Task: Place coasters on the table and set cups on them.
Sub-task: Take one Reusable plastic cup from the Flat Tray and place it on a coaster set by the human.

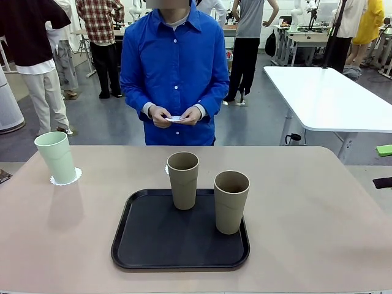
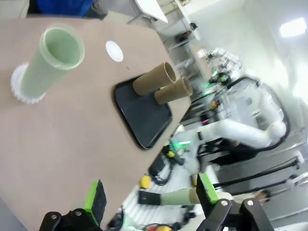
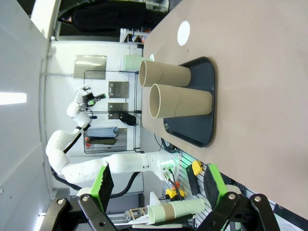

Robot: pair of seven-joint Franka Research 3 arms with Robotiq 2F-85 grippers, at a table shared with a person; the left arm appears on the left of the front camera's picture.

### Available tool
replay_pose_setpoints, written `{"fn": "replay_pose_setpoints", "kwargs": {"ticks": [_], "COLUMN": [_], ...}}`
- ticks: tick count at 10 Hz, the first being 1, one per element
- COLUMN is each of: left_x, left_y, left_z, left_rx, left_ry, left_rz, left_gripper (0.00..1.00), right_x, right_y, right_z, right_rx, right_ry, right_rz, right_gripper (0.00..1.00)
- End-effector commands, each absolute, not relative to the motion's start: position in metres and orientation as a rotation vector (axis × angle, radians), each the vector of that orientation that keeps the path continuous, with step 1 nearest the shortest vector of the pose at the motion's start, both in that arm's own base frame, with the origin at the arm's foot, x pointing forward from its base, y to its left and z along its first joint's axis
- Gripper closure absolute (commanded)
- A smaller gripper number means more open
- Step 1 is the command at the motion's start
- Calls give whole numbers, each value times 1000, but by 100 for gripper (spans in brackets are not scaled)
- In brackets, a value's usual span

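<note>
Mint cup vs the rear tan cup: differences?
Colour: mint cup pale green, rear tan cup brownish. Support: mint cup stands on a coaster on the table; tan cup stands on the black tray, no coaster under it. Place: mint cup at the table's left, tan cup mid-table. Both upright, tapered, handleless.

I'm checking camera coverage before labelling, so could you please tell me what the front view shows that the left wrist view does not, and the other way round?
Front view: the person's hands holding a coaster, off the table. Left wrist view: the left gripper, jaws open, and a full look at a bare coaster lying on the table near the black tray. Both: the mint green cup standing on its coaster, and two tan cups upright on the black tray.
</note>
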State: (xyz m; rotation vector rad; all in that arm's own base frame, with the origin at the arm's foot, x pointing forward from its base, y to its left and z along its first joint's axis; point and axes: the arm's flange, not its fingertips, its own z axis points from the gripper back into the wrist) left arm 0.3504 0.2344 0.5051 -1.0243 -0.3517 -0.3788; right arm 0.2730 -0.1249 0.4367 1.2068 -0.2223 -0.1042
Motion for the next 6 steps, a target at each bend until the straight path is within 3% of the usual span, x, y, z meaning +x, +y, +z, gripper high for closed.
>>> {"fn": "replay_pose_setpoints", "kwargs": {"ticks": [1,4,6], "left_x": [351,373,393], "left_y": [149,34,-17], "left_z": [542,543,523], "left_rx": [-854,-615,-492], "left_ry": [-431,-299,-333], "left_rz": [-569,-898,-995], "left_gripper": [0,0,0], "right_x": [275,275,275], "right_y": [-125,-125,-125], "right_z": [437,437,437], "right_rx": [1227,1227,1227], "right_ry": [-239,-239,-239], "right_rz": [-93,-93,-93], "right_gripper": [0,0,0]}}
